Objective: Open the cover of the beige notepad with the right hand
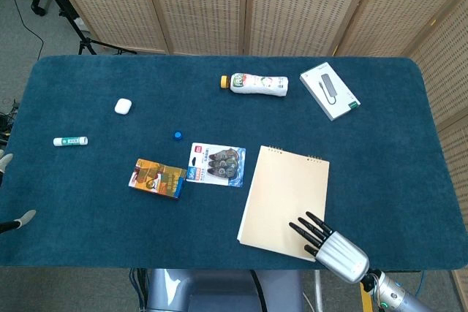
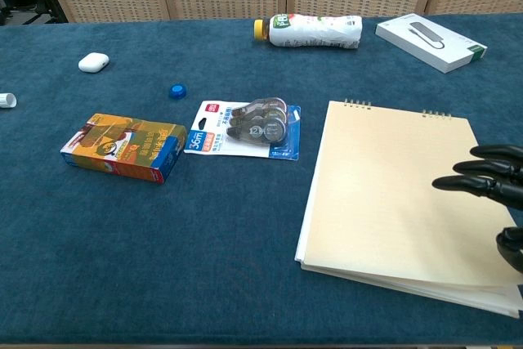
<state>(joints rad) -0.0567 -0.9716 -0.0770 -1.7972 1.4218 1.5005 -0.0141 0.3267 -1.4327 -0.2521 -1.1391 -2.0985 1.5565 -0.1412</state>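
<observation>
The beige spiral-bound notepad (image 1: 285, 202) lies closed and slightly askew on the blue table, its wire binding at the far edge. In the chest view the notepad (image 2: 384, 185) shows its pages fanned a little along the near edge. My right hand (image 1: 333, 245) is at the pad's near right corner, its dark fingers (image 2: 482, 179) spread and resting on the cover. The thumb curls in by the right edge near that corner. The cover lies flat. My left hand shows only its fingertips, at the far left edge of the head view.
Left of the pad lie a correction-tape blister pack (image 1: 215, 163), a small orange box (image 1: 156, 178) and a blue cap (image 1: 178, 135). Farther back are a bottle on its side (image 1: 256, 83) and a white box (image 1: 329, 90). An earbud case (image 1: 122, 106) and a tube (image 1: 70, 141) sit far left.
</observation>
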